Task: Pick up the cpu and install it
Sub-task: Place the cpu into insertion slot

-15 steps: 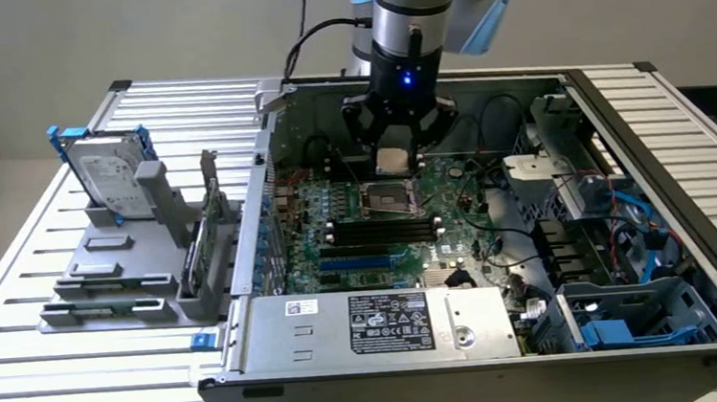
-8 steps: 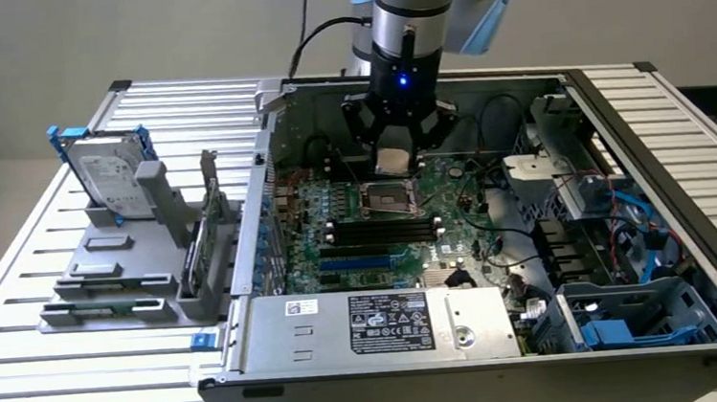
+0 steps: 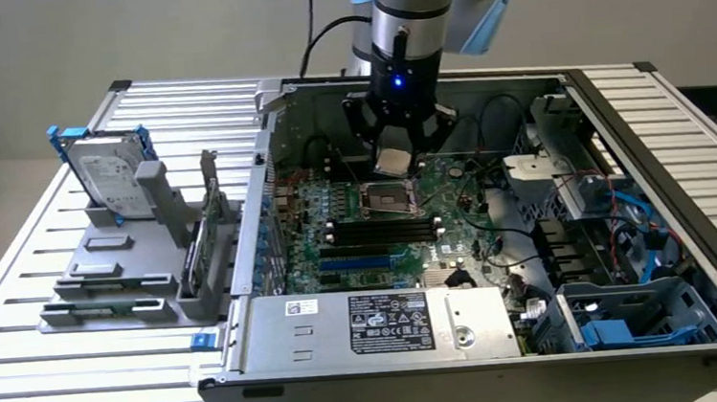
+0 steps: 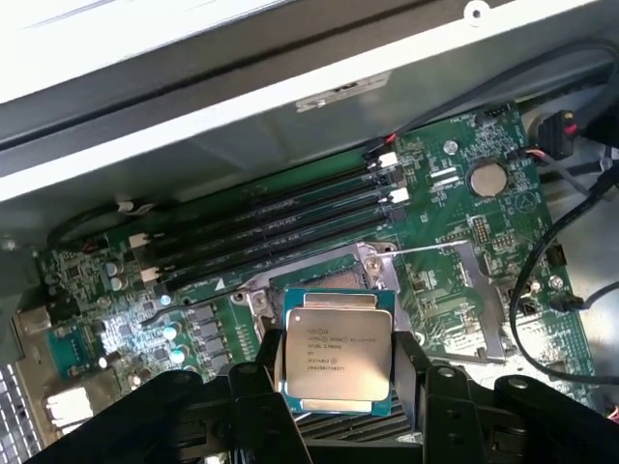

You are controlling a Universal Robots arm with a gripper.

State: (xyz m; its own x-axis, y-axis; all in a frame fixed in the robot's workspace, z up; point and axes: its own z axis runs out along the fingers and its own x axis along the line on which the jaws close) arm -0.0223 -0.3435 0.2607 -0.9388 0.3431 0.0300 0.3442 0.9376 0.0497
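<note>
Silver-grey metal caught the light in the middle of the exterior view. Your gripper (image 3: pixel 393 150) had the cpu (image 3: pixel 393 164) pinched between its fingers, slightly tilted. It hung just above the socket (image 3: pixel 387 199) on the green board (image 3: pixel 463 222), inside the open computer case (image 3: pixel 661 139).

Outside the case, toward the exterior view's left, a hard drive (image 3: pixel 110 172) with a white label and a blue frame stood upright. It sat in a grey stand (image 3: pixel 122 277) on the slatted table (image 3: pixel 39 380), and you could not have read the label's print. Along the near edge of the case, a grey power supply (image 3: pixel 471 326) carried a black label with white print and marks, also too small to read.

In the wrist view, the cpu (image 4: pixel 338 353) sat clamped between two black fingers (image 4: pixel 256 391), one against each opposite edge. The jaws stood wide apart, with the cpu filling the gap between them. Its metal top bore several lines of dark print that you could not have made out, and a green rim showed around the plate.

Beyond it lay the socket (image 4: pixel 324 275) with its metal frame, then a row of black memory slots (image 4: pixel 280 217). A round coin battery (image 4: pixel 488 178) sat further along the board.
</note>
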